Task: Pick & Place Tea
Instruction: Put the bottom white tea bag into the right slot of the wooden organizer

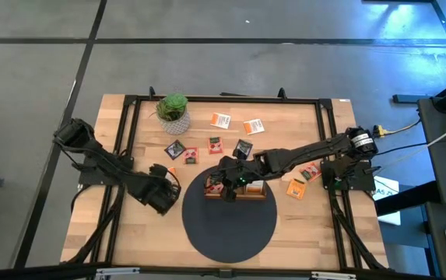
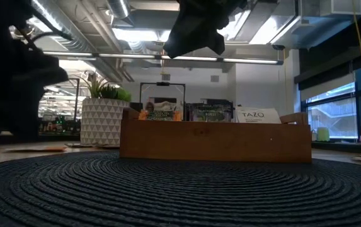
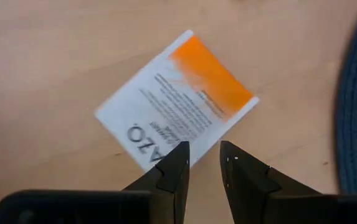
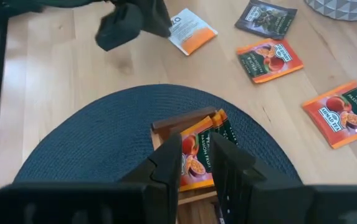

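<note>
My left gripper [image 3: 203, 155] is open by a narrow gap just above a white-orange tea packet [image 3: 178, 102] that lies flat on the wood, left of the round dark mat [image 1: 230, 229]. My right gripper [image 4: 195, 155] is open and empty above the brown wooden tray [image 1: 247, 192] on the mat. In the low view this gripper [image 2: 196, 38] is well clear of the tray [image 2: 215, 142]. An orange packet [image 4: 197, 149] stands in the tray's end compartment below its fingers. A black-green packet [image 2: 205, 112] and a white one [image 2: 256, 115] also stand in the tray.
Loose packets lie on the wood beyond the tray [image 1: 221, 120] [image 1: 253, 126] [image 1: 175, 148] [image 1: 215, 145] and to its right [image 1: 296, 187]. A potted plant [image 1: 173, 113] stands at the far left. A black frame [image 1: 223, 99] borders the table.
</note>
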{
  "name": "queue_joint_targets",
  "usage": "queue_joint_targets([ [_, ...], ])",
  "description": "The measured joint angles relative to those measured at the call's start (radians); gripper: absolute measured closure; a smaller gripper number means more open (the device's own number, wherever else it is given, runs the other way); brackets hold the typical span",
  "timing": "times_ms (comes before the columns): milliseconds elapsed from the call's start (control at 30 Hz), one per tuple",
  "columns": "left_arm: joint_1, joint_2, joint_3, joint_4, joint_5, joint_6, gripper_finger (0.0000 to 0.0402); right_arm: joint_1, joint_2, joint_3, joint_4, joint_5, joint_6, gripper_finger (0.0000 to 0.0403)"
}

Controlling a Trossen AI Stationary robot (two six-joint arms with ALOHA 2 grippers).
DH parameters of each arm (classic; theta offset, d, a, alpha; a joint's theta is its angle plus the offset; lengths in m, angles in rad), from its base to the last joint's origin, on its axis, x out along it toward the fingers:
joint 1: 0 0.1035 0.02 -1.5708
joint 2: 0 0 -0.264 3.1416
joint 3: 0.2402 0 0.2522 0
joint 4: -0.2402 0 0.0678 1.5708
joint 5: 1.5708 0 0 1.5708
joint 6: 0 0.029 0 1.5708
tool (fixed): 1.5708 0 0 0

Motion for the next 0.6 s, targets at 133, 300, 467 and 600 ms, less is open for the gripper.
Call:
queue_joint_targets([
  [133,0.032,-0.005,-0.066,0.100,-0.001,-0.021,0.0315,0.000,0.000,0.000,0.000,0.000,0.001,0.0318],
  [300,0.060,-0.007,-0.093,0.138,-0.027,-0.049,0.0315,0.000,0.000,0.000,0.000,0.000,0.001,0.0318],
  [467,0.058,-0.007,-0.088,0.209,0.031,0.076,0.0315,0.000,0.000,0.000,0.000,0.000,0.002,0.0318],
  [600,0.012,-0.006,-0.084,0.319,0.213,0.222,0.0316,0.000,0.000,0.000,0.000,0.000,0.020,0.0318],
])
